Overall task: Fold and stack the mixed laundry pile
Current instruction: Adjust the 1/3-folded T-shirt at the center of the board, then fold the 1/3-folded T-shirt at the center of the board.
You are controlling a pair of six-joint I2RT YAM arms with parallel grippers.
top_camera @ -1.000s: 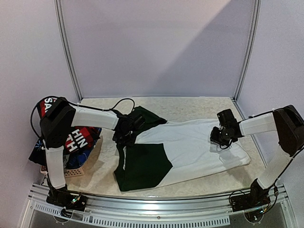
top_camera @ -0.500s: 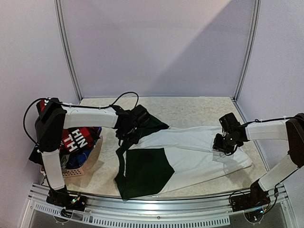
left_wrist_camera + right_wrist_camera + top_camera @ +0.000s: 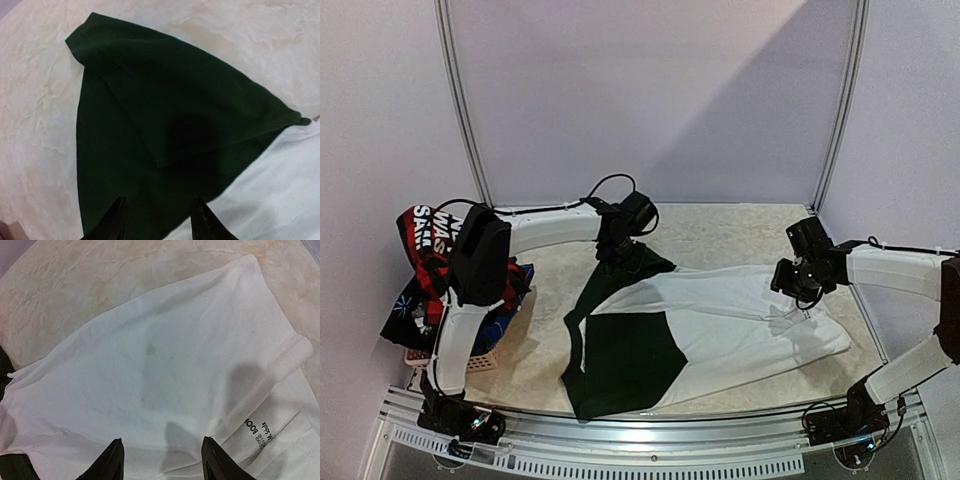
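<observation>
The white-and-dark-green T-shirt [image 3: 720,320] lies only partly folded on the surface [image 3: 720,225], with the other garments [image 3: 428,245] heaped unfolded at the left. The left tool [image 3: 157,222] and right tool [image 3: 162,460] hover open, gripping nothing.

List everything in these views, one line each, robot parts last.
T-shirt: one, white with dark green panels, spread flat mid-table.
laundry pile: one heap, red-black, blue and navy pieces, in and over the basket at the left.
basket: one, pinkish woven, left near corner.
table: one, beige marbled top.
left gripper: one, black, open, over the shirt's dark green far corner.
right gripper: one, black, open, over the shirt's white right end.
</observation>
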